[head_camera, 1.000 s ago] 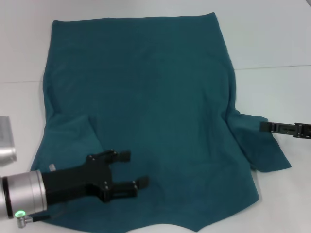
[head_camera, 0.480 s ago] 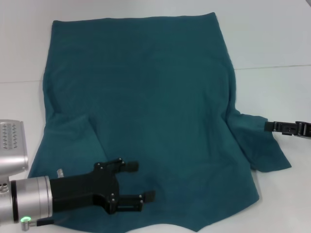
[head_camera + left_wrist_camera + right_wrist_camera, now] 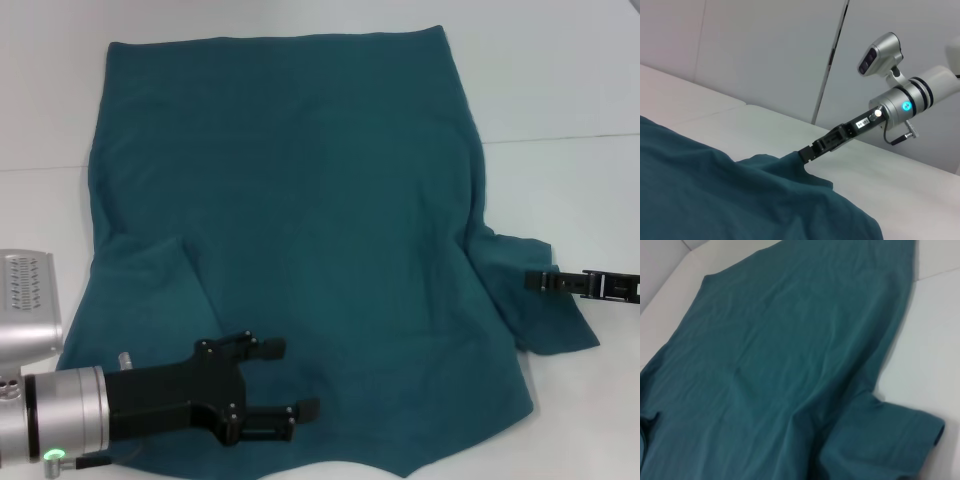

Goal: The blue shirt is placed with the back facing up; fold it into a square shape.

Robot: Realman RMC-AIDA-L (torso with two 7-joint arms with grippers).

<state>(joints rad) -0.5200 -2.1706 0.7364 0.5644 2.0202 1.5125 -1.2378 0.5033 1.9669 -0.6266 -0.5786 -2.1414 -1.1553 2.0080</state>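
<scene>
The blue shirt (image 3: 300, 200) lies spread flat on the white table (image 3: 560, 80), far bigger than either gripper. Its right sleeve (image 3: 550, 320) sticks out sideways. The left sleeve (image 3: 150, 290) is folded in over the body. My left gripper (image 3: 290, 378) hovers open over the shirt's near left part, holding nothing. My right gripper (image 3: 535, 282) comes in from the right, its tip at the right sleeve's outer edge. In the left wrist view the right gripper (image 3: 807, 155) touches a raised fold of the shirt (image 3: 715, 200). The right wrist view shows the shirt (image 3: 790, 365) and the white table.
A seam (image 3: 560, 137) crosses the white table to the right of the shirt. The right arm's silver wrist (image 3: 905, 102) reaches over the table, in front of grey wall panels (image 3: 765, 50).
My left gripper has barely moved over the near left part of the shirt, still open. My right gripper has moved nearer and slightly inward onto the sleeve edge. The shirt has not shifted.
</scene>
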